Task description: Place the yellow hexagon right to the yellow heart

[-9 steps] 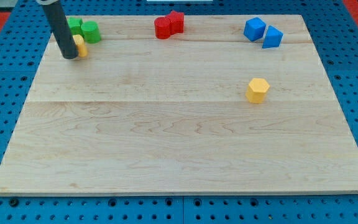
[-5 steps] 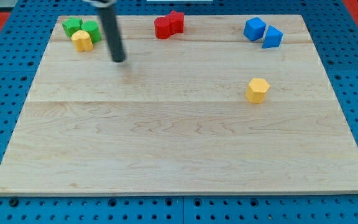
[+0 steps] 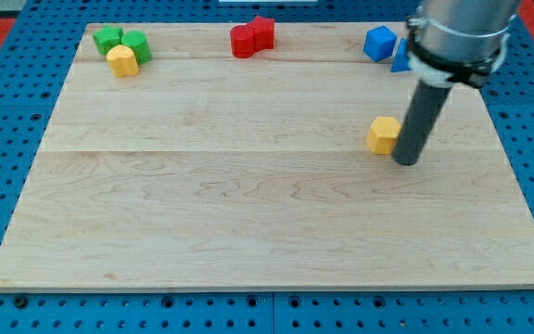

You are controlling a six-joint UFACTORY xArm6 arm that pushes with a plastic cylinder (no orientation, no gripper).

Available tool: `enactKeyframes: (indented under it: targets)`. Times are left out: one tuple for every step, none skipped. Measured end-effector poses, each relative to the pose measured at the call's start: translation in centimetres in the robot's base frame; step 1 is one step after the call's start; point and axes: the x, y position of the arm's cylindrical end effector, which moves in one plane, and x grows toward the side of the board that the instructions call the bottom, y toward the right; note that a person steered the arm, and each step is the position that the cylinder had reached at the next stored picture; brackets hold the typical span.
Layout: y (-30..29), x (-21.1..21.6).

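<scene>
Gripperless, my tip [image 3: 405, 160] rests just right of the yellow hexagon [image 3: 384, 134], grasping nothing, positioned to push it leftward toward the yellow heart [image 3: 121, 60].

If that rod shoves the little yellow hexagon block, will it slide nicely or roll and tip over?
Probably slide: the yellow hexagon looks squat and lies flat on the smooth wooden board, so tipping seems unlikely. It looks rigid and likely light. My tip sits just at its right edge, slightly toward the view's bottom, so an off-centre push may spin it.

No readable text, labels, brands, numbers or signs anywhere in camera view.
</scene>
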Motion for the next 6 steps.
enactKeyframes:
  targets:
    - [0.3, -2.2]
    - [5.0, -2.2]
    - [4.8, -3.9]
    - [-0.3, -4.8]
    - [-4.1, -7.6]
    - [-7.1, -10.4]
